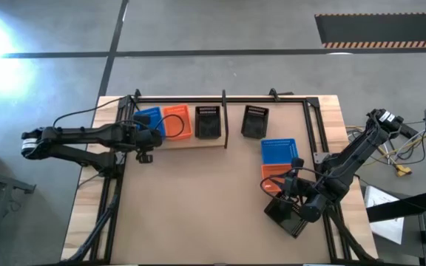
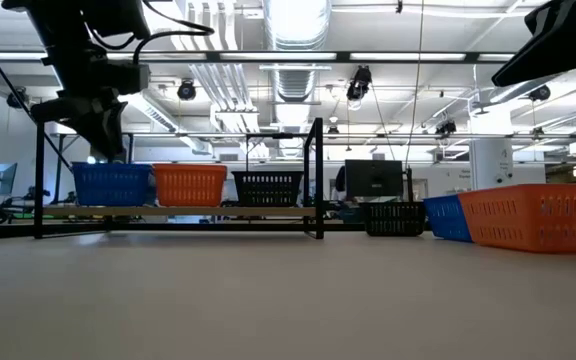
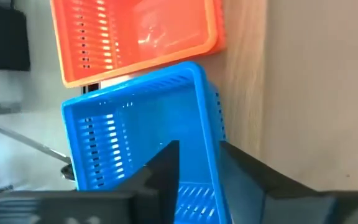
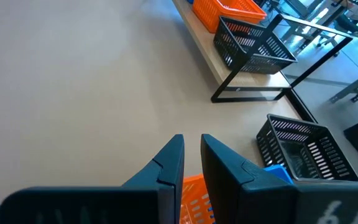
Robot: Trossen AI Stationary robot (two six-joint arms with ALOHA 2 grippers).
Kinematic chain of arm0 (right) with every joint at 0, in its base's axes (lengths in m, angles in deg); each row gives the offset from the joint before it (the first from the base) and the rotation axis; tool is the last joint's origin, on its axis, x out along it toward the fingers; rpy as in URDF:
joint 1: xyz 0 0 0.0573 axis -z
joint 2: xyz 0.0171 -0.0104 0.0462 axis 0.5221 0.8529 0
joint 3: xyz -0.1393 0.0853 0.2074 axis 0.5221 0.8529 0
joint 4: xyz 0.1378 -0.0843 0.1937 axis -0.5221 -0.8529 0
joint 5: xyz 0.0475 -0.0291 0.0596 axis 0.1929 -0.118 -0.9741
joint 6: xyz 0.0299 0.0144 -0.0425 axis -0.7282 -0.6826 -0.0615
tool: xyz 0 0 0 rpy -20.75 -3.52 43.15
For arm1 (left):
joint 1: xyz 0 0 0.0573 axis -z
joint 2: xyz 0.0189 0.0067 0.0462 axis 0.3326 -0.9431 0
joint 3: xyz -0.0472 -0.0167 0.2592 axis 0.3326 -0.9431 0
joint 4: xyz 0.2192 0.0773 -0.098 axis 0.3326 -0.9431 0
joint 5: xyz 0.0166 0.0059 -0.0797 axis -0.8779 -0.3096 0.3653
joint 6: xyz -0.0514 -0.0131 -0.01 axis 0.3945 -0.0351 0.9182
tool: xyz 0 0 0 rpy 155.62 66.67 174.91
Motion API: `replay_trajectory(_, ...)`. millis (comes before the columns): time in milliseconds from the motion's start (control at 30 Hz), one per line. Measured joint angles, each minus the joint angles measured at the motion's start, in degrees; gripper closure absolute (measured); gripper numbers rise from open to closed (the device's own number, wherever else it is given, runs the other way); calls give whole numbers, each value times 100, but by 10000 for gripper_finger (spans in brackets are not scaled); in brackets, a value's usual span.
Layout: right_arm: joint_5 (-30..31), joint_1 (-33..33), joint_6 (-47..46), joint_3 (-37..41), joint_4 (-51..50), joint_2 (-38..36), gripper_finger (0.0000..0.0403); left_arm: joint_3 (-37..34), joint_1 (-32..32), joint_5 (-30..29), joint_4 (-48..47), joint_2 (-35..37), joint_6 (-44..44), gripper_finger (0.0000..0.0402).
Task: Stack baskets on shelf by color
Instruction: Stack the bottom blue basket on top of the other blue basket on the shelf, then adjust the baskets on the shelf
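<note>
While my left gripper [image 3: 197, 171] straddles the near wall of the blue basket [image 1: 148, 118] on the shelf [image 1: 198, 142], upper left of the high view, jaws part-open, I judge placing nearly done; next, lift clear. Orange basket [image 1: 176, 120] and black basket [image 1: 208, 122] sit alongside, all apparently empty. Right gripper [image 4: 191, 158], narrowly parted, holds nothing I can see.
</note>
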State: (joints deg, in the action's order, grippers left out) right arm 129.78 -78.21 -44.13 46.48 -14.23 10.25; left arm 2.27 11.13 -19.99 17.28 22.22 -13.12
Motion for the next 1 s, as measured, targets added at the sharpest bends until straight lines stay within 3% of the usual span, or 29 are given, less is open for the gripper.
replay_trajectory(167, 0, 0, 0, 0, 4, 0, 355, 178, -7, 101, -2, 46, 483, 259)
replay_trajectory(267, 0, 0, 7, 0, 12, 0, 355, 286, -11, 513, 254, 48, 902, 241)
replay_trajectory(533, 0, 0, 8, 0, 20, 0, 355, 53, -85, 744, 911, -260, 1261, 234)
replay_trajectory(700, 0, 0, 11, 0, 24, 0, 355, 15, -268, 690, 918, -665, 1131, 256)
replay_trajectory(1000, 0, 0, 9, -2, 41, 0, 355, 86, -450, 667, 898, -1119, 631, 351)
